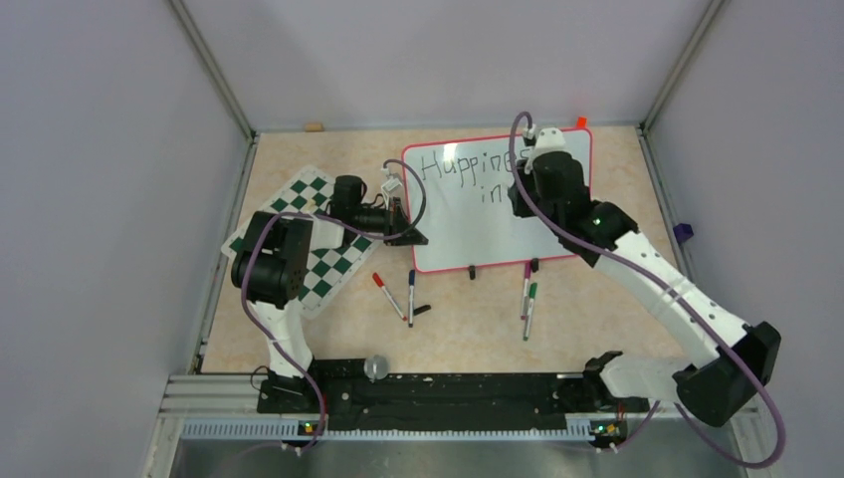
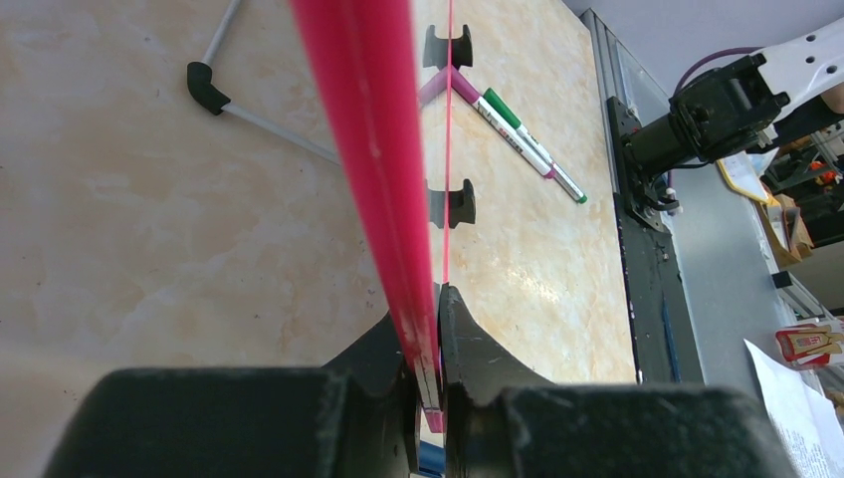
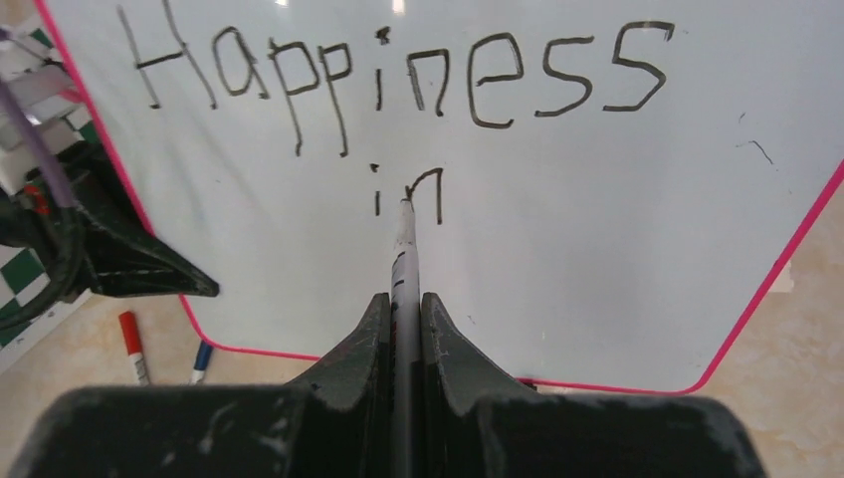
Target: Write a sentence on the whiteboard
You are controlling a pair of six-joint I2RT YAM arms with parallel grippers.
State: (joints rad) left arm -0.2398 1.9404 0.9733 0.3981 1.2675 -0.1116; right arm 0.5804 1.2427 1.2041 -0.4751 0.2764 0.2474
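With the left gripper (image 2: 430, 339) pinching the whiteboard (image 3: 597, 199) at its 8 o'clock edge, stroke the marker (image 3: 404, 249) pinched in the right gripper (image 3: 403, 319) lightly toward 3 o'clock.

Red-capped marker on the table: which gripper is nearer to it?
Left. The left gripper clamps the whiteboard edge just beyond the red-capped marker; the right gripper holds a black-ink marker mid-board, farther away.

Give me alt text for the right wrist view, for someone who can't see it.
The right gripper is shut on a marker, its tip at the "n" of "in", written in black beneath "Happiness" on the whiteboard.
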